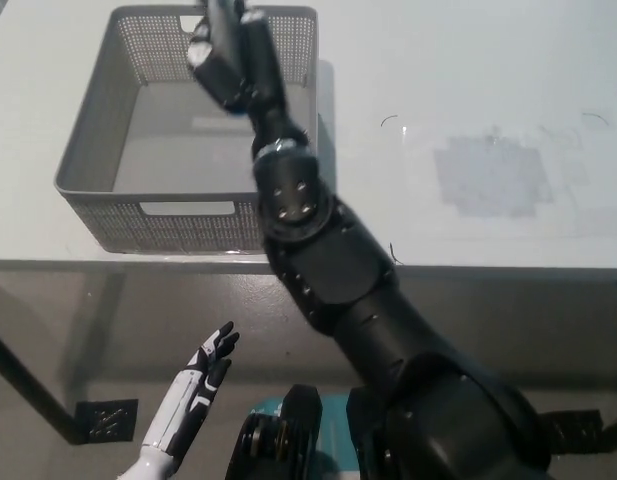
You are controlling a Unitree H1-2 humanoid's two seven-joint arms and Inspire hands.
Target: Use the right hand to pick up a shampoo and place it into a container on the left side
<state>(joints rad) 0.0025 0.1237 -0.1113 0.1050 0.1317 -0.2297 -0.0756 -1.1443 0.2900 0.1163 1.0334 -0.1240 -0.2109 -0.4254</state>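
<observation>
The right hand (228,60) hangs over the basket (88,190) on the bench's (468,90) left, placed for release, though its grip and the shampoo are hidden; the left hand (203,375) rests open below.

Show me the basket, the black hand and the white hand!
basket (88,150): head view, left wall.
black hand (228,60): head view, middle of the hand, over the basket.
white hand (210,362): head view, middle of the hand, lower left.

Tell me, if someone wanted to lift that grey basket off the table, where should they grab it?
By the slot handles cut into the near wall and the far one of the basket, coming from above. The perforated walls slope and offer little else to hold.
</observation>
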